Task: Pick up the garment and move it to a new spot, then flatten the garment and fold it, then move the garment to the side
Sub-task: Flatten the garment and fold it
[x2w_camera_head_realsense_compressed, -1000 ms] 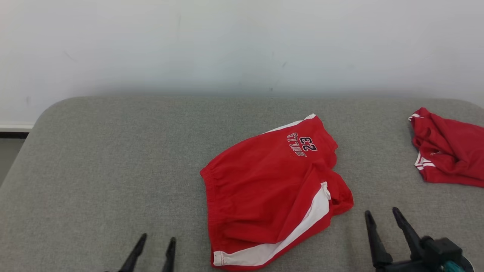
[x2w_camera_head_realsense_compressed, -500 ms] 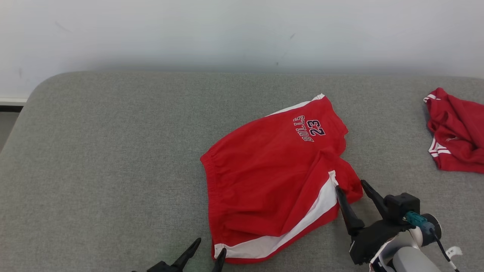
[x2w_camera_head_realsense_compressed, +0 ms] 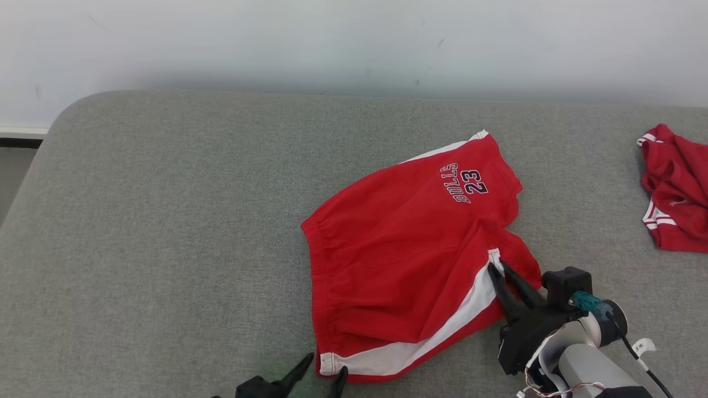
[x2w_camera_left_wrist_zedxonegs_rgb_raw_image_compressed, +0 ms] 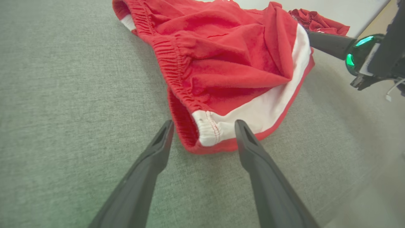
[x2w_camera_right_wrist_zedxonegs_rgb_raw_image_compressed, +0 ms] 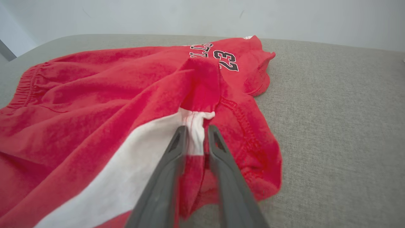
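Closing on cloth now: your right gripper (x2w_camera_right_wrist_zedxonegs_rgb_raw_image_compressed: 196,130) has swung in from the near edge. Its fingers (x2w_camera_right_wrist_zedxonegs_rgb_raw_image_compressed: 221,164) went from wide apart to narrow, w/ the end of the white side stripe and a fold of red leg hem pinched btwn them. Left gripper (x2w_camera_left_wrist_zedxonegs_rgb_raw_image_compressed: 204,124) has crept fwd too, but its fingers stand spread wide, tips either side of the near waistband corner, nothing held yet.

So IMO you're at the grab step of the pick-up: one corner taken, the other lined up, no lift yet.

The red basketball shorts (x2w_camera_head_realsense_compressed: 398,254) lie mid-right on the grey padded surface (x2w_camera_head_realsense_compressed: 166,232), waistband towards the left, legs to the right, "BULLS 23" print (x2w_camera_head_realsense_compressed: 467,183) on the far leg. Not flat tho, near leg is folded over itself and there are wrinkles thru the middle. Another red garment (x2w_camera_head_realsense_compressed: 672,193) sits crumpled well apart at the right edge.
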Tool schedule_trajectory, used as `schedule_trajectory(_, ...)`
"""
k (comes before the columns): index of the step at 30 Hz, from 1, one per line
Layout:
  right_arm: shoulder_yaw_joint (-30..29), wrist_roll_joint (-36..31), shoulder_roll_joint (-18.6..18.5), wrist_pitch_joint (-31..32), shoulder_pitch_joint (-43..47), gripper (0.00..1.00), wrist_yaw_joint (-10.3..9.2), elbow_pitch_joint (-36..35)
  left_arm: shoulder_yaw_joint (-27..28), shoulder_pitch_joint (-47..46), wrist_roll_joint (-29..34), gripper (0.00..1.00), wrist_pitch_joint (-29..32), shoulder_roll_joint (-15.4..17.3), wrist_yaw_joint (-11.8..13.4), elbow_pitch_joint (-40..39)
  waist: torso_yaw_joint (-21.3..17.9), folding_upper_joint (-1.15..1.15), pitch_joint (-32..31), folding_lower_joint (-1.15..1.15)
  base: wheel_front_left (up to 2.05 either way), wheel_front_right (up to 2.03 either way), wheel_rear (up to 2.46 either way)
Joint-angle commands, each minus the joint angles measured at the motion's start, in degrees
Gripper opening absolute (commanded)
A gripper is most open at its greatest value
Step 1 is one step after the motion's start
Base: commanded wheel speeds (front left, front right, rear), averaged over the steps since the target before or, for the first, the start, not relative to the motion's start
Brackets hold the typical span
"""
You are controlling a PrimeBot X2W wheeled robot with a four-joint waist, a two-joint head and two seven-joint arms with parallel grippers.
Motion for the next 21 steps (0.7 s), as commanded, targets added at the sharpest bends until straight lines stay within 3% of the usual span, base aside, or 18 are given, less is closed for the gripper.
schedule_trajectory(1, 0.4, 0.5, 0.2, -0.3, -0.7, 0.00, -0.17, 0.4, -0.3, -1.0, -0.7, 0.55, -0.2, -0.5, 0.1, 0.4, 0.1, -0.01, 0.0, -0.01, 0.00, 0.00, 0.00)
schedule_trajectory(2, 0.7, 0.9, 0.2, -0.4, -0.9, 0.00, -0.17, 0.7, -0.7, -1.3, -1.5, 0.13, -0.2, -0.8, 0.1, 1.0, 0.1, -0.01, 0.0, -0.01, 0.00, 0.00, 0.00)
schedule_trajectory(3, 1.0, 1.3, 0.2, -0.5, -1.1, 0.00, -0.17, 1.0, -0.9, -1.7, -2.4, 0.00, -0.2, -1.1, 0.1, 1.5, 0.2, -0.01, 0.0, -0.01, 0.00, 0.00, 0.00)
schedule_trajectory(6, 1.7, 2.0, -0.4, -0.5, -1.1, 0.00, -0.17, 1.4, -1.0, -2.5, -3.3, 0.00, -0.2, -1.4, 0.1, 2.7, 0.2, -0.01, -0.1, -0.01, 0.00, 0.00, 0.00)
schedule_trajectory(11, -1.1, 2.2, -2.4, -0.5, 1.8, 0.00, -0.17, -4.2, 2.6, -1.0, -4.2, 0.00, -0.2, -1.6, 0.1, 1.6, 0.2, -0.01, -0.9, -0.01, 0.00, 0.00, 0.00)
schedule_trajectory(17, -5.5, 2.5, -4.2, -0.5, 6.6, 0.00, -0.17, -15.2, 9.9, 0.2, -3.7, 0.00, -0.2, -0.4, 0.1, -5.8, -1.4, -0.01, -1.7, -0.01, 0.00, 0.00, 0.00)
schedule_trajectory(21, -6.3, 3.7, -4.3, -0.5, 4.8, 0.00, -0.17, -18.9, 11.6, -3.3, -3.9, 0.00, -0.2, 0.8, 0.1, -9.1, -2.6, -0.01, -1.2, -0.01, 0.00, 0.00, 0.00)
